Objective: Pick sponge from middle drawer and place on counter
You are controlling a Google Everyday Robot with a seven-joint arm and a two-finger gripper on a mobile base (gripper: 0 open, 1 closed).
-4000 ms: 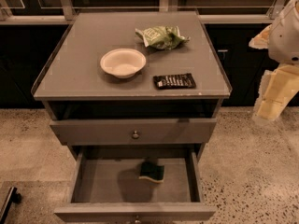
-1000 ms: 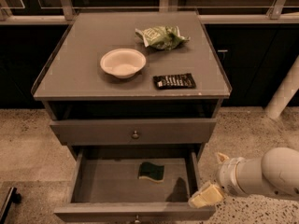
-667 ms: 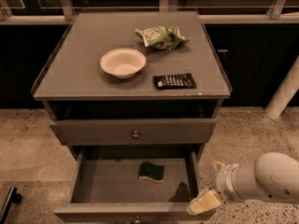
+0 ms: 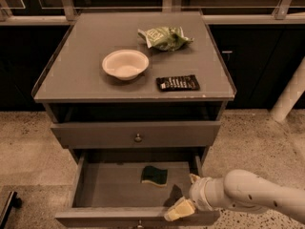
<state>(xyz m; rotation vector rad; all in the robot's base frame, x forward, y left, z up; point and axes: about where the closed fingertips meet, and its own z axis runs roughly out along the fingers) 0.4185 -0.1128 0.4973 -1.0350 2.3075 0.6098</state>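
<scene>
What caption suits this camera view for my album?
Pale claw hovers over the front right corner of the open grey drawer near a dark green wavy-edged sponge.

Figure: one counter [image 4: 71,80] carrying three items: one white bowl [image 4: 125,64] near the centre, one green snack bag [image 4: 164,37] toward the far edge, and one black wrapper [image 4: 177,83] toward the near right corner. Two drawers are visible below the near edge: one closed drawer [image 4: 95,135] and one open middle drawer [image 4: 105,187] holding one sponge [image 4: 154,175]. One gripper [image 4: 187,194], fingers apart, is at the open drawer's right front corner.
</scene>
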